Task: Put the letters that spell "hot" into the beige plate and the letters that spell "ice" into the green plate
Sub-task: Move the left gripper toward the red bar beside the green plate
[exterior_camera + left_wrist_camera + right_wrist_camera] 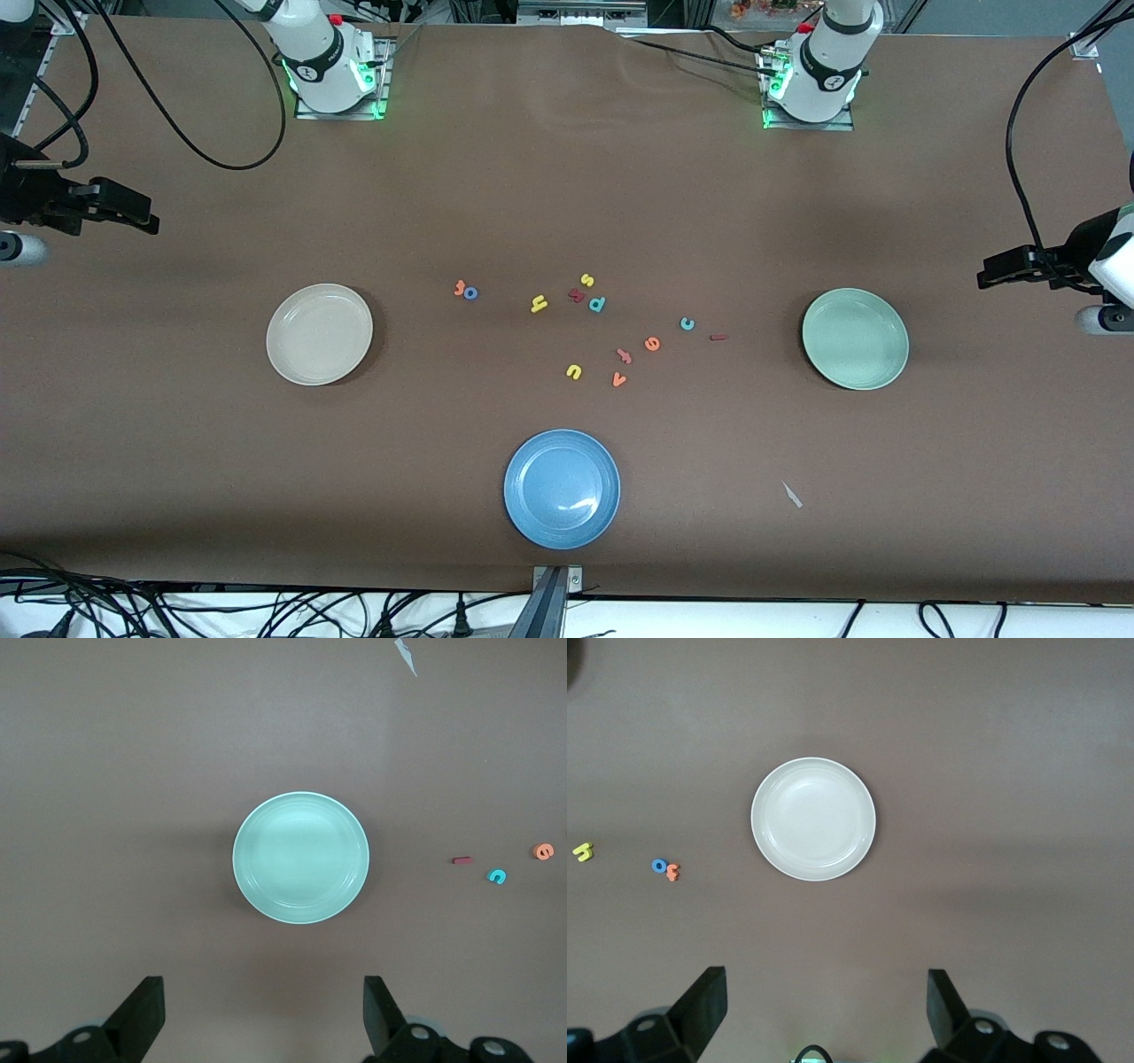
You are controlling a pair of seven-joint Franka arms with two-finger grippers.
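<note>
The beige plate lies empty toward the right arm's end, the green plate empty toward the left arm's end. Between them lie the orange t touching the blue o, the yellow h, the teal c, the dark red i and the orange e. My right gripper hangs open at its table end. My left gripper hangs open at the other end.
A blue plate sits nearest the front camera. Other letters lie among the task's: yellow s, teal p, yellow u, orange v. A white scrap lies beside the blue plate toward the left arm's end.
</note>
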